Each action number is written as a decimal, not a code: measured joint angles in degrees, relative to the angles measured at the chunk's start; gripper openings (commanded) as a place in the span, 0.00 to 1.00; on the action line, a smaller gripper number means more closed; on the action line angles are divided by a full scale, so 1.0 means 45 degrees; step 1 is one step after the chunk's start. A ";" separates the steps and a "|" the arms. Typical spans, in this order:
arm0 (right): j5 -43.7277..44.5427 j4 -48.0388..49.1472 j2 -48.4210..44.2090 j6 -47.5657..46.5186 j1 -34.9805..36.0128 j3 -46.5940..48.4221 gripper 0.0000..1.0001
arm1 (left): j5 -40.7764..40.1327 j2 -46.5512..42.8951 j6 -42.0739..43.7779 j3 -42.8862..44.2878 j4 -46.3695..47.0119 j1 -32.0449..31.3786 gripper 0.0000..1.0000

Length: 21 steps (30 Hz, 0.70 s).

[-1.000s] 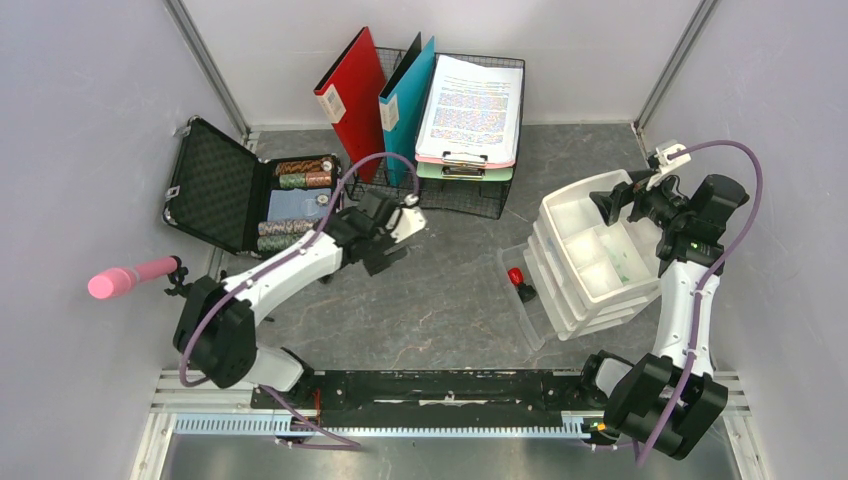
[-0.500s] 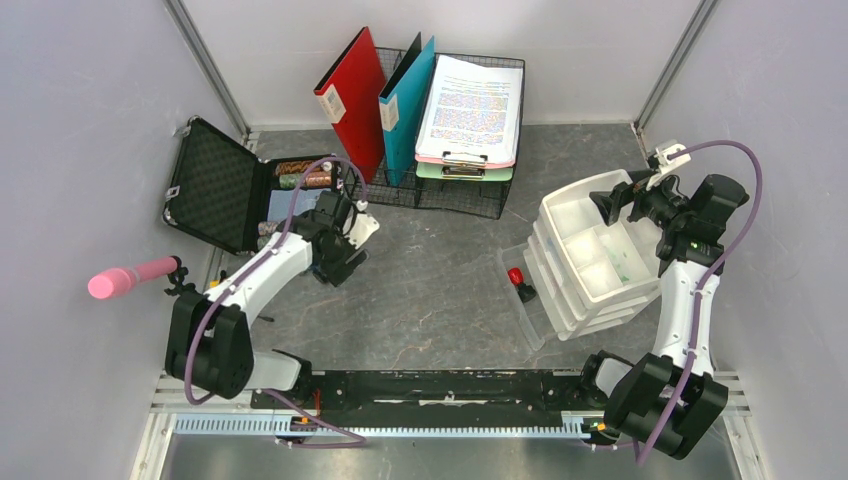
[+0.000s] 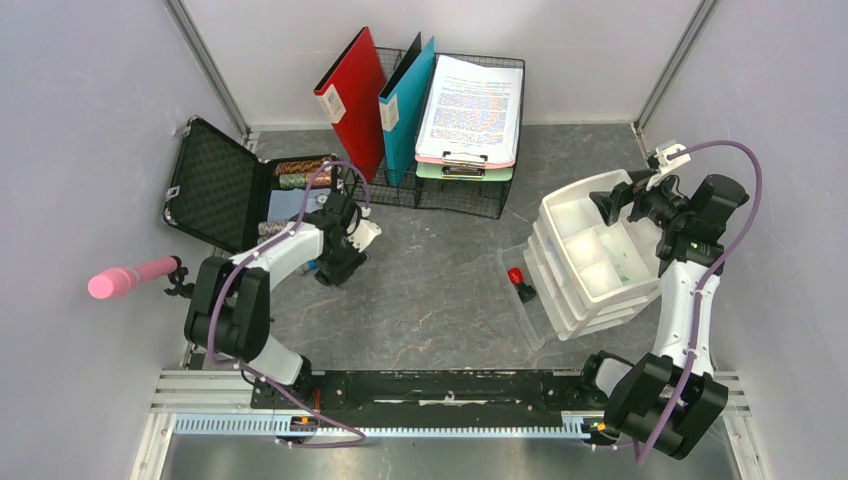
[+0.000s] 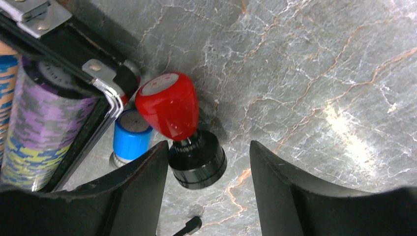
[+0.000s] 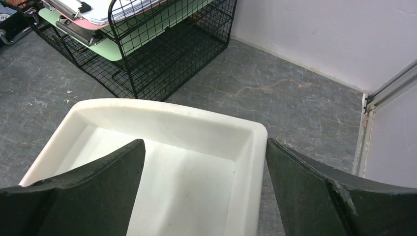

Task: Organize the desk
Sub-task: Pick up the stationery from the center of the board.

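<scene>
The desk [image 3: 440,300] is a dark-grey mottled tabletop. My left gripper [image 3: 335,262] is open and low over it, beside the open black case [image 3: 215,185]. In the left wrist view the left gripper [image 4: 209,147] straddles a stamp with a red handle [image 4: 169,108] and a black base [image 4: 199,160]. The base lies against the left finger [image 4: 142,182] and apart from the right one. A blue stamp [image 4: 129,137] stands by the case's corner. My right gripper [image 3: 612,207] is open and empty above the white drawer unit [image 3: 590,250]; its jaws [image 5: 204,147] span the top tray's rim [image 5: 255,147].
The case holds rolls of poker chips [image 4: 44,123]. A wire basket [image 3: 460,185] at the back holds red and teal folders and clipboards. A clear pulled-out drawer [image 3: 520,295] holds another red stamp [image 3: 516,277]. A pink handle [image 3: 130,278] sticks out at the left wall.
My left arm has shifted a little to the left and toward the front, beside the case's corner, and come down around the red stamp. The right arm has not moved.
</scene>
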 measured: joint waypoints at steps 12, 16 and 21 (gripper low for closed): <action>-0.0044 0.0029 0.0083 -0.0015 0.0000 -0.0010 0.98 | 0.0466 0.0670 0.0126 0.0000 0.0223 0.0000 0.33; -0.0083 0.0044 0.0131 -0.0044 0.0000 -0.0010 0.98 | 0.0763 0.0617 0.0185 0.0000 0.0151 0.0019 0.23; -0.0092 0.0058 0.0146 -0.0044 0.0000 -0.0010 0.98 | 0.1880 -0.0151 0.0189 0.0000 -0.0767 -0.0296 0.21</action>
